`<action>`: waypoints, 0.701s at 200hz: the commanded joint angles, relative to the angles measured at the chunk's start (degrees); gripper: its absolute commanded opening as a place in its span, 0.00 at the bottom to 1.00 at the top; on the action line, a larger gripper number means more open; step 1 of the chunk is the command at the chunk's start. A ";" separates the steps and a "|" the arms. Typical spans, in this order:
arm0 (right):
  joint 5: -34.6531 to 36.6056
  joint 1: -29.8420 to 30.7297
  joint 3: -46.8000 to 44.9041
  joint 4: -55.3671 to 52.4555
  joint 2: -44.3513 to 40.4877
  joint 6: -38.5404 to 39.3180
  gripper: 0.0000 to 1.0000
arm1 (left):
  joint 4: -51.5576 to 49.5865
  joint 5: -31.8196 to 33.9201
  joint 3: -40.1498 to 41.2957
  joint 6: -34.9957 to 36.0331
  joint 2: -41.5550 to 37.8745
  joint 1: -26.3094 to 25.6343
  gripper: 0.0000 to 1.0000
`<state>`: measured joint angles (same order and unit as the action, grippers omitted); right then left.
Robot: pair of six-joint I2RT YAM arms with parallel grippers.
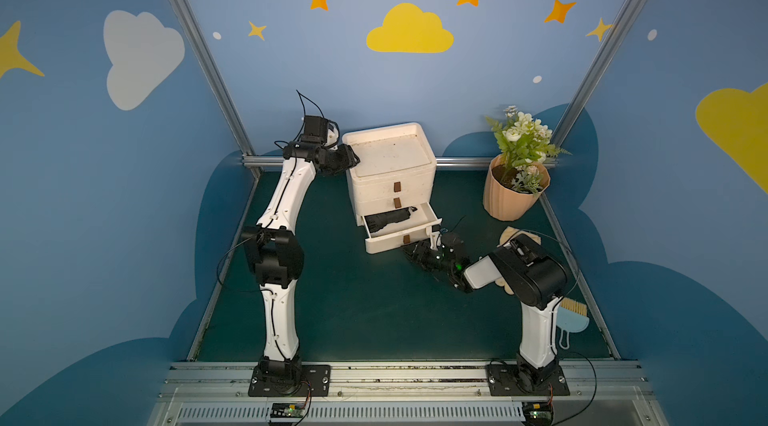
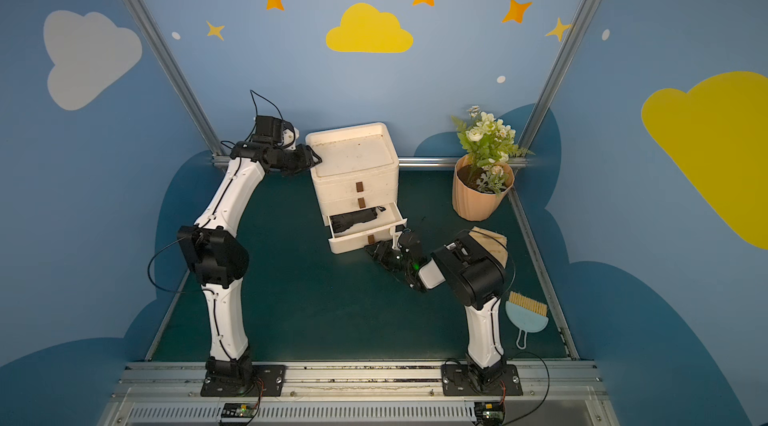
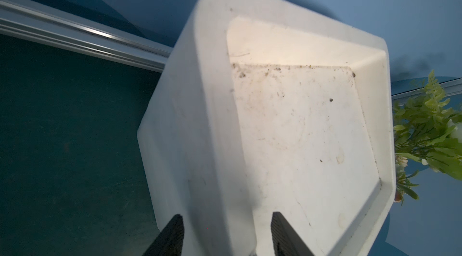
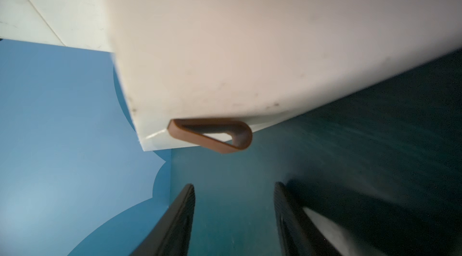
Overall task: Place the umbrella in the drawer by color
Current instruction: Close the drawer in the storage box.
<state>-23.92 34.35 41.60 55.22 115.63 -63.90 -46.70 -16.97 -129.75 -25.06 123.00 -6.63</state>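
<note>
The white drawer cabinet (image 1: 390,153) stands at the back of the green table, in both top views. Its bottom drawer (image 1: 428,211) is pulled out, and a black folded umbrella (image 1: 388,220) lies inside it (image 2: 353,220). My right gripper (image 1: 409,251) is low on the table just in front of that drawer's brown handle (image 4: 212,137), open with nothing between its fingers (image 4: 185,204). My left gripper (image 1: 353,157) is at the cabinet's top left edge. It is open, with one finger (image 3: 280,227) over the top tray and the other outside the rim (image 3: 217,142).
A peach pot of white flowers (image 1: 513,195) stands at the back right. A beige bag (image 2: 492,241) lies behind the right arm, and a blue dustpan with a brush (image 2: 525,315) is near the right edge. A metal rail (image 3: 75,34) runs along the back.
</note>
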 commanded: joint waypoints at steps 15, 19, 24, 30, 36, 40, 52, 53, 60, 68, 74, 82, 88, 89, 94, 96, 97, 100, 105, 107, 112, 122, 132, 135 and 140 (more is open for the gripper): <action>0.66 -0.06 2.72 2.26 1.42 0.25 0.52 | -1.41 1.08 -1.42 2.49 0.98 -0.97 0.44; 0.58 -0.06 2.96 2.26 1.36 0.34 0.51 | -1.51 1.27 -1.46 2.60 0.94 -1.01 0.42; 0.44 -0.06 3.26 2.19 1.34 0.44 0.51 | -1.55 1.53 -1.34 2.81 0.92 -1.14 0.40; 0.23 -0.01 3.69 1.93 1.35 0.53 0.50 | -1.60 1.68 -1.36 3.02 0.90 -1.25 0.39; 0.11 0.01 4.14 1.76 1.22 0.74 0.50 | -1.64 1.74 -1.31 3.15 0.76 -1.35 0.38; 0.08 -0.02 4.47 1.61 1.18 0.87 0.50 | -1.64 1.81 -1.36 3.11 0.79 -1.36 0.38; 0.33 -0.01 5.33 0.75 1.08 1.18 0.50 | -1.64 1.81 -1.29 3.26 0.78 -1.54 0.37; 0.35 0.00 5.42 0.71 1.04 1.21 0.50 | -1.64 1.79 -1.29 3.26 0.81 -1.54 0.37; 0.48 -0.13 6.03 0.30 1.08 1.32 0.50 | -1.60 1.87 -1.24 3.27 0.71 -1.68 0.36; 0.46 -0.19 6.90 -0.01 1.46 1.24 0.49 | -1.64 1.94 -1.33 3.34 0.68 -1.80 0.36; 0.43 -0.29 7.52 -0.11 1.73 1.15 0.48 | -1.64 1.94 -1.31 3.36 0.76 -1.85 0.36; 0.60 -0.33 8.49 -0.11 2.40 1.06 0.47 | -1.64 2.13 -1.31 3.40 0.77 -1.99 0.36; 0.78 -0.33 9.22 -0.18 2.87 0.90 0.46 | -1.64 2.24 -1.34 3.42 0.81 -2.06 0.36; 0.80 -0.33 9.34 -0.19 2.94 0.89 0.46 | -1.64 2.27 -1.36 3.47 0.82 -2.06 0.36; 0.89 -0.33 9.89 -0.28 3.33 0.82 0.45 | -1.64 2.32 -1.32 3.46 0.71 -2.18 0.36; 0.94 -0.29 10.14 -0.29 3.42 0.76 0.45 | -1.64 2.30 -1.34 3.53 0.74 -2.16 0.36; 0.96 -0.31 10.24 -0.29 3.53 0.73 0.45 | -1.64 2.30 -1.32 3.53 0.75 -2.16 0.36; 1.12 -0.33 10.60 -0.29 3.75 0.71 0.44 | -1.72 2.39 -1.31 3.60 0.73 -2.16 0.36; 1.34 -0.38 11.20 -0.29 4.10 0.70 0.43 | -1.73 2.49 -1.26 3.56 0.68 -2.27 0.36; 1.34 -0.37 11.43 -0.29 4.17 0.70 0.42 | -1.73 2.59 -1.28 3.60 0.67 -2.25 0.36; 1.63 -0.41 11.99 -0.29 4.52 0.79 0.41 | -1.82 2.59 -1.22 3.64 0.67 -2.38 0.35; 2.32 -0.38 13.13 -0.29 5.06 1.17 0.38 | -1.82 2.76 -1.25 3.85 0.71 -2.42 0.36; 2.84 -0.39 14.44 -1.06 5.48 1.82 0.35 | -1.82 2.89 -1.25 3.86 0.66 -2.46 0.35; 3.05 -0.34 14.73 -1.29 5.64 2.04 0.34 | -1.82 2.86 -1.22 3.94 0.66 -2.50 0.35; 3.50 -0.28 15.33 -1.66 5.85 2.40 0.32 | -1.82 2.89 -1.25 3.96 0.67 -2.51 0.35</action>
<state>-22.87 34.22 53.71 54.54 119.96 -63.61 -48.23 -11.03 -130.72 -24.67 123.00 -8.36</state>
